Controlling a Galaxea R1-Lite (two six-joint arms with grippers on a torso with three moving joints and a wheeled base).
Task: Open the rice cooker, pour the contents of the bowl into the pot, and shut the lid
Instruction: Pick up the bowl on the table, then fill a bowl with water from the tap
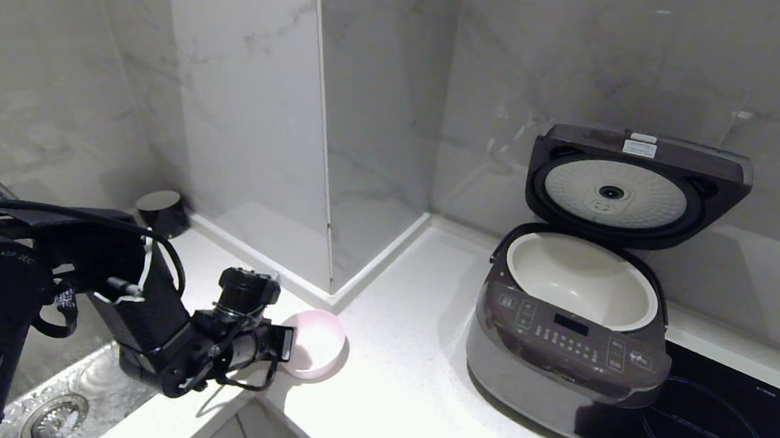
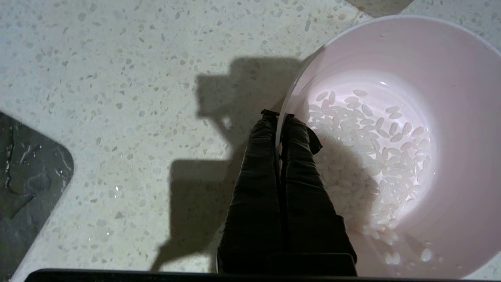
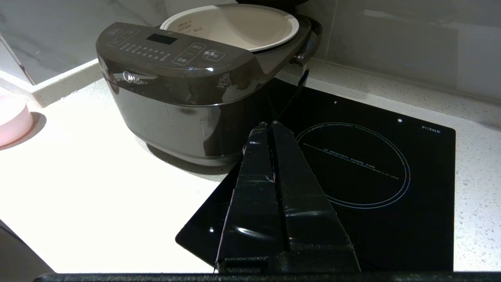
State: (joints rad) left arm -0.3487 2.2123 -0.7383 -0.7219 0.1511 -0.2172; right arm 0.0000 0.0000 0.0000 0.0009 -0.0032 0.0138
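The rice cooker (image 1: 564, 344) stands on the counter with its lid (image 1: 633, 186) swung up, white dimpled disc facing me. Its cream pot (image 1: 580, 279) is bare inside. The pale pink bowl (image 1: 317, 345) sits on the counter to the cooker's left, holding white rice grains, the contents (image 2: 375, 156). My left gripper (image 2: 278, 115) is shut on the bowl (image 2: 450, 117) rim, one finger inside and one outside. My right gripper (image 3: 268, 125) hangs shut and empty over the hob, in front of the cooker (image 3: 180, 90).
A black induction hob (image 1: 700, 431) lies right of the cooker. A steel sink (image 1: 63, 395) with a drain sits at the lower left under my left arm. A small black round object (image 1: 162, 211) stands by the wall. Marble walls form a corner behind the counter.
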